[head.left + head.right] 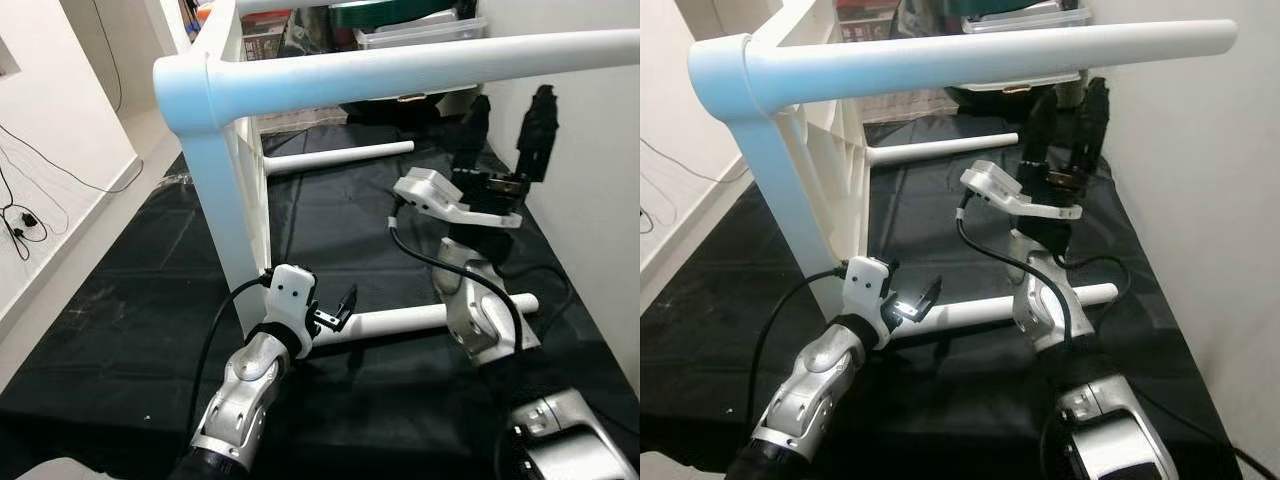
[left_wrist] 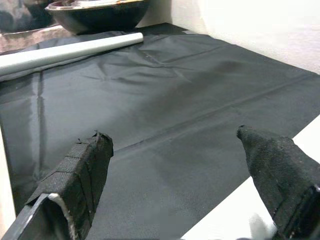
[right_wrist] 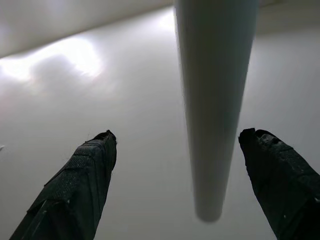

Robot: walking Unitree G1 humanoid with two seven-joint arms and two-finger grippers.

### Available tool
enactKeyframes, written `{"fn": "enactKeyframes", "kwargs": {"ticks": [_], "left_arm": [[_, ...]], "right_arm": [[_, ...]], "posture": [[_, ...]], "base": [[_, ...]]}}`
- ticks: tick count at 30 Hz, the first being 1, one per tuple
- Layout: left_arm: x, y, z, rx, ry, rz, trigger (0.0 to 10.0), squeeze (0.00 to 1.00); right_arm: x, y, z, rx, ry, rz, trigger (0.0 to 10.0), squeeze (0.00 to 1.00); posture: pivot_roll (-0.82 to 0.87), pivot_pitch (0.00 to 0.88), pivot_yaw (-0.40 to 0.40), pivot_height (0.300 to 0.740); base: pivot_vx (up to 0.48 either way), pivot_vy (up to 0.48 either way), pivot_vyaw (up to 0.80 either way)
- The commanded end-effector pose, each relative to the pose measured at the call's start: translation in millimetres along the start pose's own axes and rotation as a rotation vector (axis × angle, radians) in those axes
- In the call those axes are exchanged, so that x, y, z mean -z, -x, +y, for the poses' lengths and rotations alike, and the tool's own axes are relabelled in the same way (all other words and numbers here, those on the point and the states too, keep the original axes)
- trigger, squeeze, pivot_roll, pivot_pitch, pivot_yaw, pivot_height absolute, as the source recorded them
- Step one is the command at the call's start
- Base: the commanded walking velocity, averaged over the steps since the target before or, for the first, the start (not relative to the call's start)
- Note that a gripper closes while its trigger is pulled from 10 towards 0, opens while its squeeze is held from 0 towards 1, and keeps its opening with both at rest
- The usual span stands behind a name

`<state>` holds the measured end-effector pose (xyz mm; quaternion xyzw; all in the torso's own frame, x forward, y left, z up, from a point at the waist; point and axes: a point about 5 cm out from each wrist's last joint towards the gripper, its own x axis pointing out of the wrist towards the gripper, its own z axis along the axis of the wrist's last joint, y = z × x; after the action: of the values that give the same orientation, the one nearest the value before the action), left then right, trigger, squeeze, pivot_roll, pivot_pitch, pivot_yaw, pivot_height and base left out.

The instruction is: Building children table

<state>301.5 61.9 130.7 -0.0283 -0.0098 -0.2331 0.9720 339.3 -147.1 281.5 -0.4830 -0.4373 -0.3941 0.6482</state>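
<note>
The white children's table (image 1: 230, 150) lies on its side at frame centre. Left gripper (image 1: 340, 310), fingers apart, is beside its lower leg (image 1: 400, 320); right gripper (image 1: 505, 135), fingers apart, is raised under the top leg (image 1: 420, 65).

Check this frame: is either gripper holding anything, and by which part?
Nothing is held. The left gripper is open above the black sheet, beside the lower table leg. The right gripper is open below the upper table leg, not touching it.

White table frame (image 1: 225, 180), black mat (image 1: 140, 300)
</note>
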Motion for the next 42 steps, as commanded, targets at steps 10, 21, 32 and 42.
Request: {"fn": "enactKeyframes", "kwargs": {"ticks": [10,21,32,42], "left_arm": [[9.9,5.5,7.4,-0.035,-0.009,0.026,10.0,0.0],[12.7,12.3,11.9,-0.063,-0.004,0.03,10.0,0.0],[16.4,17.0,14.9,-0.082,-0.006,0.04,10.0,0.0],[17.9,19.6,17.5,-0.102,-0.003,0.047,10.0,0.0]], "right_arm": [[-9.0,-22.7,4.3,0.104,0.036,-0.054,10.0,0.0],[-8.0,-40.5,7.5,0.152,0.055,-0.065,10.0,0.0],[-5.5,-54.9,7.0,0.216,0.085,-0.097,1.0,0.0],[-5.2,-60.4,6.9,0.233,0.092,-0.114,0.0,0.0]], "posture": [[0.07,0.047,0.088,0.74],[0.07,0.053,0.079,0.74],[0.07,0.055,0.077,0.74],[0.07,0.065,0.077,0.74]], "base": [[0.0,0.0,0.0],[0.0,0.0,0.0],[0.0,0.0,0.0],[0.0,0.0,0.0]]}}
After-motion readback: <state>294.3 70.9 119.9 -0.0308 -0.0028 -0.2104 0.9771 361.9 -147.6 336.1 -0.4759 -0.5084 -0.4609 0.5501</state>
